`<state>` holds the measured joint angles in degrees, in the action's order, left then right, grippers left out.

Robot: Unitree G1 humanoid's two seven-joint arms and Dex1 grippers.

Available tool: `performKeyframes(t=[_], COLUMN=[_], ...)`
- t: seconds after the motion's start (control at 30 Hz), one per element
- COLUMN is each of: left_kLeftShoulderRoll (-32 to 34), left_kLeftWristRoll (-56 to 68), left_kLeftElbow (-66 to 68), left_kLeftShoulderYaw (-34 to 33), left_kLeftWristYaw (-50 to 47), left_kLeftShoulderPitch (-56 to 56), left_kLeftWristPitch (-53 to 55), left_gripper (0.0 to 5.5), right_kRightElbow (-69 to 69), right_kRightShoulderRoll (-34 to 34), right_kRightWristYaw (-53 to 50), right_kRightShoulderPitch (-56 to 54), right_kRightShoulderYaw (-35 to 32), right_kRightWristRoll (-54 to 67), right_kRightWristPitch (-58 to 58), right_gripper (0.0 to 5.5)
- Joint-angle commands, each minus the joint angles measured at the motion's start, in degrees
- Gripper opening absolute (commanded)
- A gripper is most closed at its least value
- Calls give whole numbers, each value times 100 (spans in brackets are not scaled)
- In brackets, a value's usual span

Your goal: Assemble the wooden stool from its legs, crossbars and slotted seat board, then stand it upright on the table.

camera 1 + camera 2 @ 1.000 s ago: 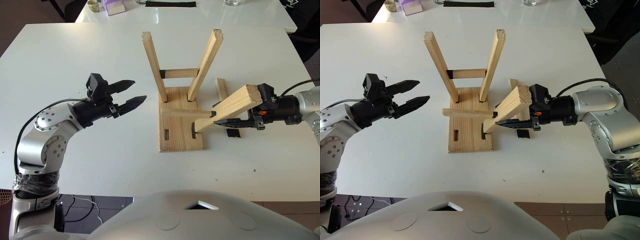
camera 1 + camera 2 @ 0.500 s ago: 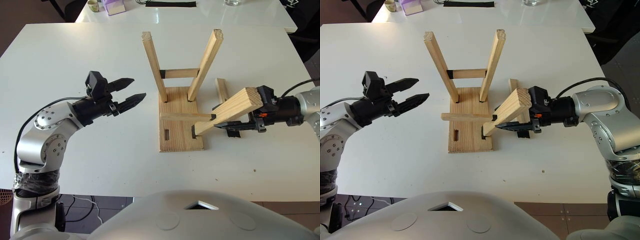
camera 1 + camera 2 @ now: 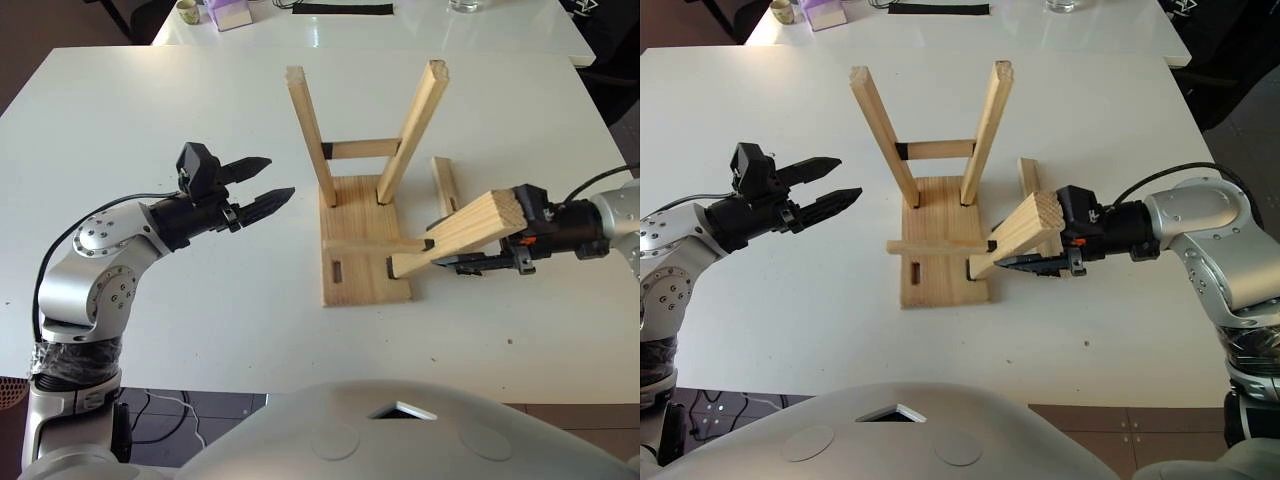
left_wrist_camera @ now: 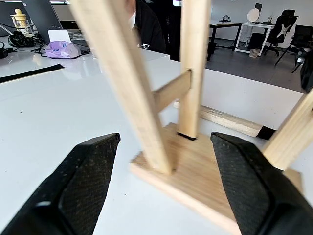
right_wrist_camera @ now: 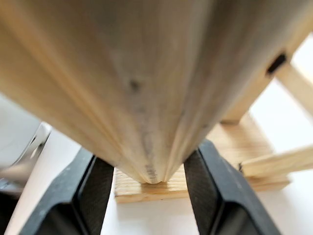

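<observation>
Half built: a pale wooden slotted seat board [image 3: 362, 285] lies flat on the white worktop [image 3: 150, 110], with two square wooden legs [image 3: 310, 130] standing in its far slots, joined by a short crossbar [image 3: 362, 148]. The right end effector [image 3: 468, 265] is clenched on a tilted third wooden leg [image 3: 470, 225], whose foot is at the near right slot. The left end effector [image 3: 281, 175] hovers released nearby. A loose wooden piece [image 3: 443, 180] lies beside the board. Seating this leg, adding the last and righting the stool appear left.

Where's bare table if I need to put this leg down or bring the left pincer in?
Free: the table left of the seat board, under and beyond the open left pincer, and the near strip in front of the board. Crowded: the board's right side, where the right pincer, its leg and a loose wooden piece sit close together.
</observation>
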<state>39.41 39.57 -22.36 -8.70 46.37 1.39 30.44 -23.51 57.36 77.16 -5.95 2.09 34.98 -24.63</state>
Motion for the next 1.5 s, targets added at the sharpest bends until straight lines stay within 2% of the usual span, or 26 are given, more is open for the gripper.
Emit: performKeyframes(t=[0.03,0.13,0.3,0.47,0.73,0.93,0.97,1.13,1.23,1.3,1.4,1.5], left_kLeftShoulderRoll=[-54,-107,-152,-99,-162,-195,-190,-247,-268,-279,-307,-346], left_kLeftWristRoll=[-78,-117,-257,-354,-452,-504,-538,-668,-714,-726,-753,-784], left_kLeftElbow=[-57,-59,-85,9,93,39,59,190,212,208,169,84], left_kLeftShoulderYaw=[27,55,202,250,392,373,389,411,388,354,315,272], left_kLeftWristYaw=[-54,-95,-159,-104,-152,-237,-256,-298,-310,-324,-339,-379], left_kLeftShoulderPitch=[-27,-47,-59,25,37,1,15,45,32,2,-93,-237], left_kLeftWristPitch=[10,-3,8,21,-37,-9,14,-14,-42,-62,-97,-132], left_gripper=[345,345,345,345,345,345,345,345,345,345,345,345], right_kRightElbow=[259,471,501,737,747,882,895,1358,1470,1425,1203,922], right_kRightShoulderRoll=[282,211,-2,-50,56,-212,-286,-614,-659,-687,-641,-684], right_kRightWristYaw=[87,-95,-472,-949,-1237,-1572,-1712,-2086,-2043,-2063,-2131,-2663], right_kRightShoulderPitch=[64,-50,207,409,304,-153,-214,-492,-473,-432,-259,97], right_kRightShoulderYaw=[325,701,1814,2135,2126,1892,1837,1810,1760,1515,1005,411], right_kRightWristRoll=[-507,-849,-1789,-2094,-1880,-1665,-1645,-2099,-2359,-2284,-2049,-2114], right_kRightWristPitch=[-91,-76,244,447,401,368,359,474,681,690,563,305], right_gripper=[204,204,204,204,204,204,240,304,304,304,347,385])
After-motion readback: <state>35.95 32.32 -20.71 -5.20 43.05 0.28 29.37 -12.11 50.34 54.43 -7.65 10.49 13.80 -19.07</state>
